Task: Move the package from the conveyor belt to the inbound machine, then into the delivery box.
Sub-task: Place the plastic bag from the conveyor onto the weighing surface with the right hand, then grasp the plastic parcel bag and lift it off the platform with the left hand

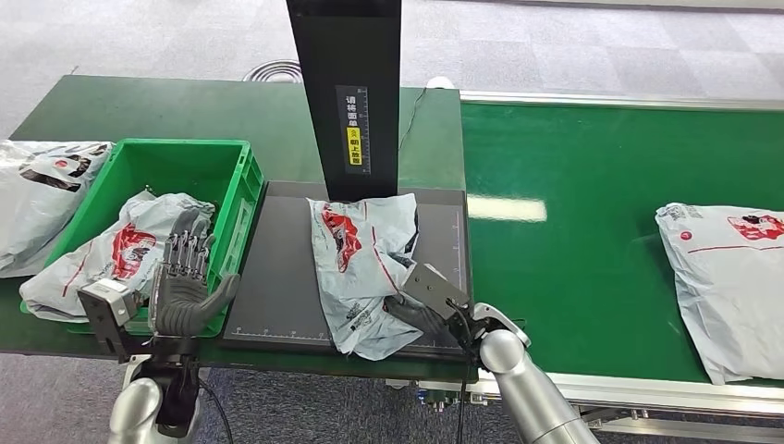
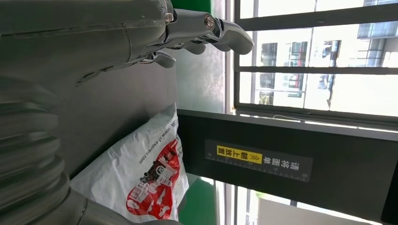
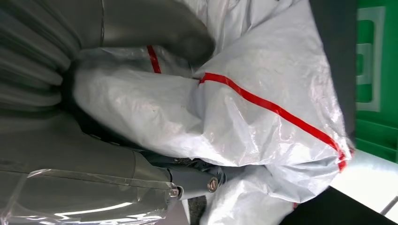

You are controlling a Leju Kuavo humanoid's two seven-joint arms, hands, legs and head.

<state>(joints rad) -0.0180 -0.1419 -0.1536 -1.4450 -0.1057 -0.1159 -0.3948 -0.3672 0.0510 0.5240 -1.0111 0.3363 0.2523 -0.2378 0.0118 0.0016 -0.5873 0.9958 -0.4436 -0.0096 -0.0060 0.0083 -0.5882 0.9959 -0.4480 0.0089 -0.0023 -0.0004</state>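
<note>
Green table [image 1: 231,102] at left, green conveyor belt [image 1: 601,176] at right, grey tiled floor beyond. Four packages: one on the table's left end, one in the green bin [image 1: 236,199], one on the belt. Left hand [image 1: 185,277] released, fingers spread. Package [image 1: 361,268] on black inbound machine [image 1: 277,277], long axis running near-to-far, right hand [image 1: 416,310] grasping its near edge.

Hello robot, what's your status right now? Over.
Right robot hand gripping package on the black inbound machine plate. Left robot hand open, raised beside green delivery box. Another package already filling much of the box.
</note>
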